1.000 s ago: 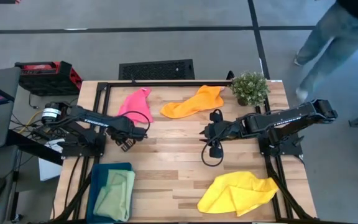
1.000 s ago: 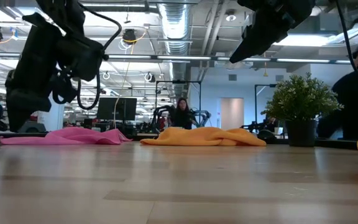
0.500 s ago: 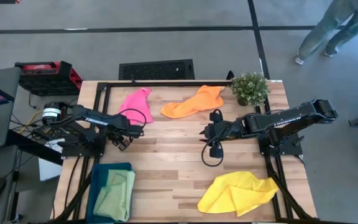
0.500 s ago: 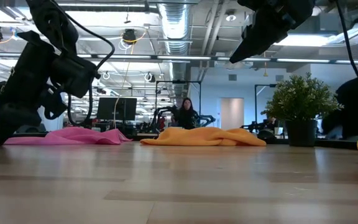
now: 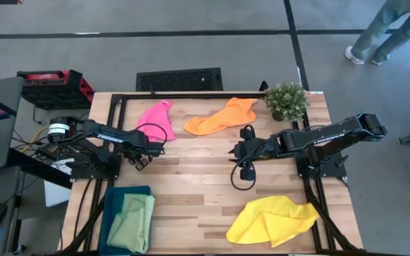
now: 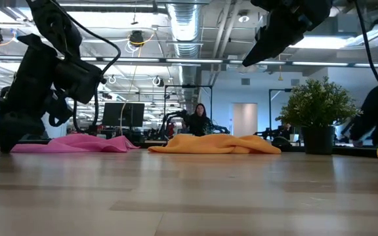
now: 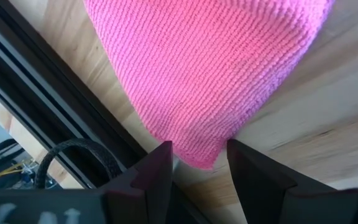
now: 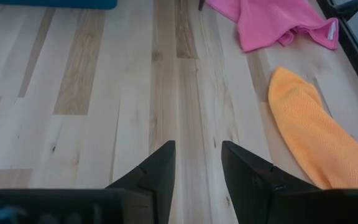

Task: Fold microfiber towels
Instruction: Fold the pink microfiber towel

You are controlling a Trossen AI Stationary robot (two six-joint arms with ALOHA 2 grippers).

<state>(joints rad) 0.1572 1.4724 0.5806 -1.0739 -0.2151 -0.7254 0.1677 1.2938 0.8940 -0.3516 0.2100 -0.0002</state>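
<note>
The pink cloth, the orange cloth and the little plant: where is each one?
pink cloth (image 5: 155, 119): view from above, middle of the cloth.
orange cloth (image 5: 223, 117): view from above, middle of the cloth.
little plant (image 5: 286, 100): view from above, its leaves.

a potted plant (image 5: 287, 100) and teal bin (image 5: 112, 206) on the wooden table (image 5: 198, 178).

I see bright, even light from the ceiling lamps (image 6: 136, 37); shadows on the table (image 5: 205, 203) are soft, and the person (image 5: 393, 28) at upper right is blurred.
</note>
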